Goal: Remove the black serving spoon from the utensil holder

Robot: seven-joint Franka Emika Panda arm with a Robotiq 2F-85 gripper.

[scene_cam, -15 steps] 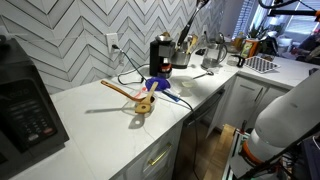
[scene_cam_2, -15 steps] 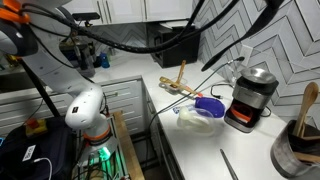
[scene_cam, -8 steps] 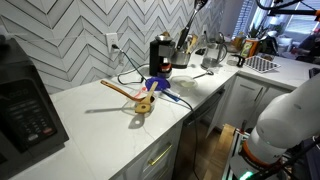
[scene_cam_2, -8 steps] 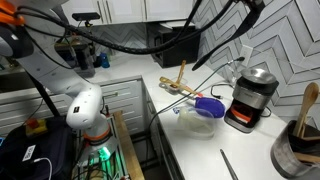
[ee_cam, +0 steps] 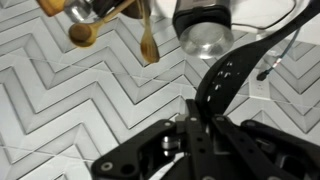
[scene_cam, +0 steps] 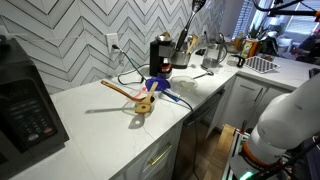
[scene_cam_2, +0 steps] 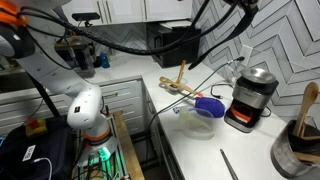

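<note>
My gripper (ee_cam: 195, 125) is shut on the black serving spoon (ee_cam: 228, 80), gripping it close to its perforated head. The thin handle points away from the camera, toward the counter. In an exterior view the gripper (scene_cam: 197, 5) is at the top edge, high above the utensil holder (scene_cam: 186, 48), and the spoon's thin handle (scene_cam: 191, 25) hangs down from it. In the wrist view the utensil holder (ee_cam: 85, 8) sits far below with wooden utensils in it, and the spoon's handle is off to one side of it. The holder also shows in an exterior view (scene_cam_2: 297, 152) with a wooden spoon in it.
The black coffee machine (scene_cam: 160, 54) (scene_cam_2: 250, 100) stands beside the holder. A wooden spoon (scene_cam: 122, 88) and a blue bowl-like object (scene_cam: 160, 86) lie on the white counter. A microwave (scene_cam: 25, 100) is at one end. Cables hang across the exterior views.
The gripper with the spoon has shifted slightly downward; nothing else has moved.
</note>
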